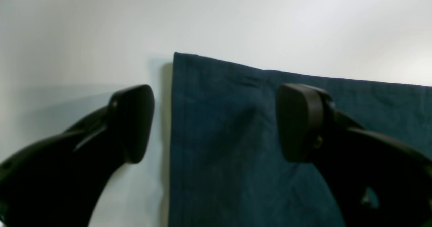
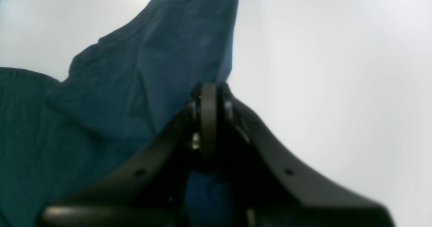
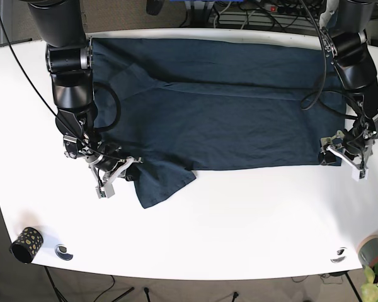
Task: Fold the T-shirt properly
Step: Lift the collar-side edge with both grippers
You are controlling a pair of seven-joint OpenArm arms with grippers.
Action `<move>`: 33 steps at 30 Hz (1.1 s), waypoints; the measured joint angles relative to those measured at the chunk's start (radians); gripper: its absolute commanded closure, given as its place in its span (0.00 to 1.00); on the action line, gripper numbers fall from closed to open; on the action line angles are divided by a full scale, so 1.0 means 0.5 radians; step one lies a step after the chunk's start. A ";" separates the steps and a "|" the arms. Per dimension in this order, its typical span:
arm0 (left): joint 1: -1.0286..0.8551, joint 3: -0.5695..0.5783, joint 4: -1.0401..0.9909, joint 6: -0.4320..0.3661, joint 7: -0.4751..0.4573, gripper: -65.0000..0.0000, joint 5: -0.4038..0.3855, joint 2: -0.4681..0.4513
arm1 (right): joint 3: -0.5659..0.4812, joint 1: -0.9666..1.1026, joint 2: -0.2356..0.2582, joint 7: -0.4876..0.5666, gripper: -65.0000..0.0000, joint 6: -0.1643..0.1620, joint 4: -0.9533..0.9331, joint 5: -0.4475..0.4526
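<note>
A dark teal T-shirt (image 3: 227, 113) lies spread on the white table (image 3: 239, 226), with one sleeve (image 3: 164, 182) sticking out towards the front. My right gripper (image 3: 129, 170) is at that sleeve's edge. In the right wrist view it (image 2: 209, 92) is shut, with the sleeve cloth (image 2: 152, 58) pinched between the fingers. My left gripper (image 3: 340, 154) is at the shirt's hem corner on the other side. In the left wrist view it (image 1: 216, 119) is open, with one finger (image 1: 131, 122) over bare table, the other (image 1: 298, 122) over the cloth (image 1: 236, 152), and the shirt's edge between them.
A small dark patterned cup (image 3: 26, 243) and a round marker (image 3: 64, 252) sit at the front left corner. Another marker (image 3: 339, 255), a grey cup (image 3: 373, 250) and a plant (image 3: 375, 280) are at the front right. Cables run along the back edge.
</note>
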State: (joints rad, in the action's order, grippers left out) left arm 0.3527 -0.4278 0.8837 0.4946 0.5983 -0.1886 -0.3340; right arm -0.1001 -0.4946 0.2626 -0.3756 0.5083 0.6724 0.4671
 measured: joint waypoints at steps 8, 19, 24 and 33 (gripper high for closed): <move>0.047 0.082 -0.148 -0.002 -0.092 1.00 -0.043 -0.011 | 0.000 0.000 0.001 0.000 1.00 0.000 0.002 0.000; 0.031 0.204 -0.043 0.007 -0.015 1.00 -0.044 0.008 | -0.001 0.023 0.002 -0.053 1.00 -0.009 0.085 -0.025; -0.110 0.207 0.256 0.008 0.063 1.00 0.002 0.041 | -0.005 0.102 0.019 -0.227 1.00 -0.020 0.315 -0.048; -0.338 0.218 0.833 0.033 0.070 1.00 -0.016 0.157 | 0.001 0.181 0.139 -0.441 1.00 -0.019 0.820 -0.049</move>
State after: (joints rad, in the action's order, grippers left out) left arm 0.1837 -0.3187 1.3003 0.5110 0.6334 -0.1967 -0.2554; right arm -0.0998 -0.4042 0.3321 -0.5961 0.4988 1.0824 0.4427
